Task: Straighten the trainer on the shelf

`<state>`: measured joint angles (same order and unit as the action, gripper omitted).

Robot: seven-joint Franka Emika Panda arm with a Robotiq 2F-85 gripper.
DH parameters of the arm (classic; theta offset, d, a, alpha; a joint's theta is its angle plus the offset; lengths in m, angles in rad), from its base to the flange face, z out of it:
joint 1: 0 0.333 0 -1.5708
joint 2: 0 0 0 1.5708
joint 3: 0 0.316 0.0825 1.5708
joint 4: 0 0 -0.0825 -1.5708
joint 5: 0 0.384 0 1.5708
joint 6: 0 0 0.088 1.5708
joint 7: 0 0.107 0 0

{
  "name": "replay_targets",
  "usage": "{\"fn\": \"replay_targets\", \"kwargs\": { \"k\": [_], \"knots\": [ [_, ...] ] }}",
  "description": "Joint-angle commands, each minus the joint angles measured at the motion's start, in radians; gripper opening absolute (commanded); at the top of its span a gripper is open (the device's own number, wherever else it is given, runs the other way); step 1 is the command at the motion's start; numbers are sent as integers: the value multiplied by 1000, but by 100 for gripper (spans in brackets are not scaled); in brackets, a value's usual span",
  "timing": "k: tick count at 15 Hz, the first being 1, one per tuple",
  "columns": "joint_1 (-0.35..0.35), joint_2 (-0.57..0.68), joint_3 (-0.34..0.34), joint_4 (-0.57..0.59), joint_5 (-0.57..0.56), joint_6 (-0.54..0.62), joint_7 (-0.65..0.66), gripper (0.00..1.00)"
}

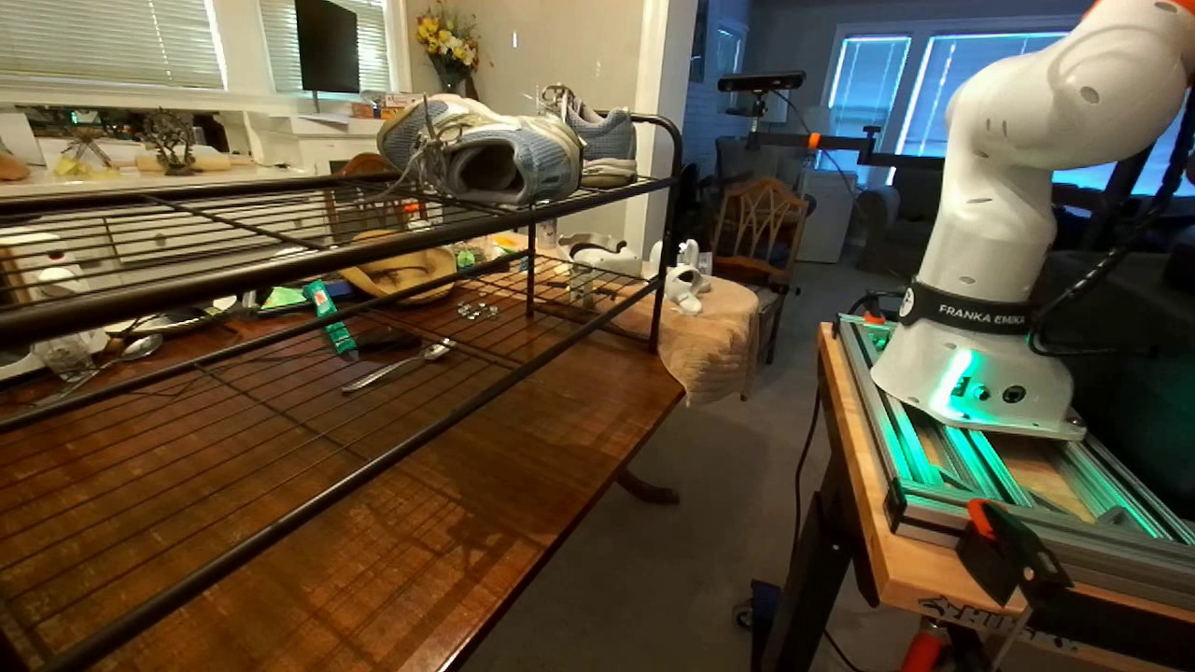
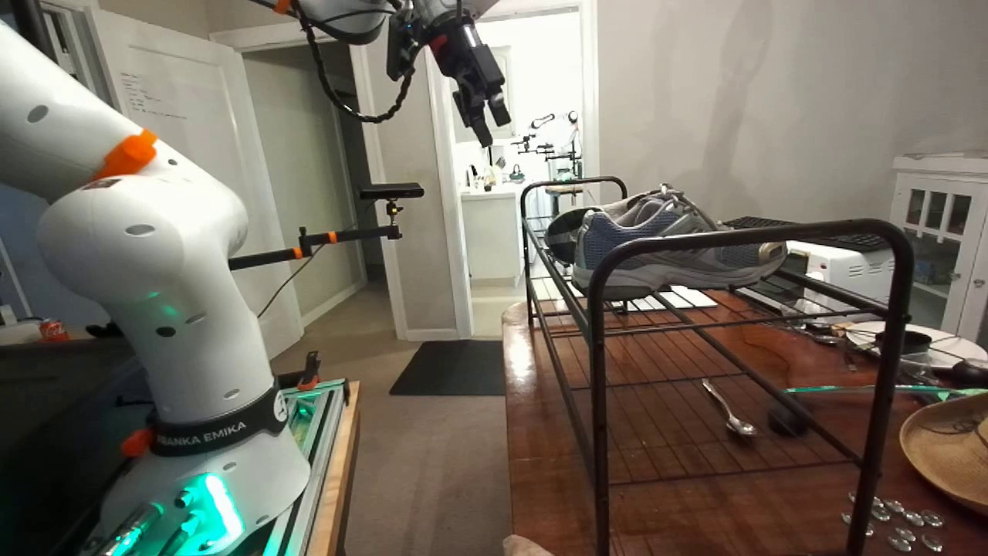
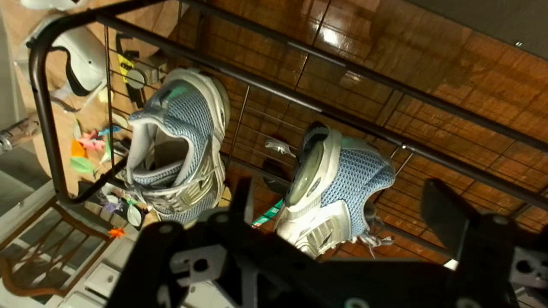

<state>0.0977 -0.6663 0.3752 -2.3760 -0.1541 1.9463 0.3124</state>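
Two grey-silver trainers with bluish mesh lie on the top tier of the dark wire shelf (image 1: 373, 248). One trainer (image 3: 355, 175) is tipped on its side, its opening facing sideways in an exterior view (image 1: 555, 154). Its dark sole shows behind the other shoe in an exterior view (image 2: 566, 233). The other trainer (image 3: 192, 111) sits upright near the shelf's end; it also shows in both exterior views (image 1: 609, 135) (image 2: 664, 251). My gripper (image 2: 492, 131) is open and empty, above the shelf. In the wrist view its fingers (image 3: 336, 188) frame the tipped trainer without touching it; its toe is hidden.
The shelf stands on a glossy brown tabletop (image 1: 523, 448). Its raised end hoop (image 2: 880, 232) sticks up beside the upright trainer. A spoon (image 2: 729, 413), glass beads (image 2: 895, 517), a straw hat (image 2: 949, 448) and a green packet (image 1: 329, 317) lie on the table. A white toaster oven (image 2: 845, 274) stands behind.
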Motion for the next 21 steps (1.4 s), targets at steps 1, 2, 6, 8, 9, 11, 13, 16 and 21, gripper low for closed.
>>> {"fn": "replay_targets", "kwargs": {
  "k": [1,2,6,8,9,11,13,16,21],
  "knots": [
    [1,69,8,-12,-99,124,-16,100],
    [0,91,7,-13,-128,149,-27,100],
    [1,166,11,-10,-200,189,-11,100],
    [-12,201,34,1,-241,170,43,100],
    [-16,215,44,6,-265,158,68,100],
    [-21,243,66,15,-310,133,130,100],
    [-21,263,82,11,-355,138,188,100],
    [-17,299,97,13,-398,145,282,100],
    [-12,342,84,2,-433,169,429,100]
  ]
}}
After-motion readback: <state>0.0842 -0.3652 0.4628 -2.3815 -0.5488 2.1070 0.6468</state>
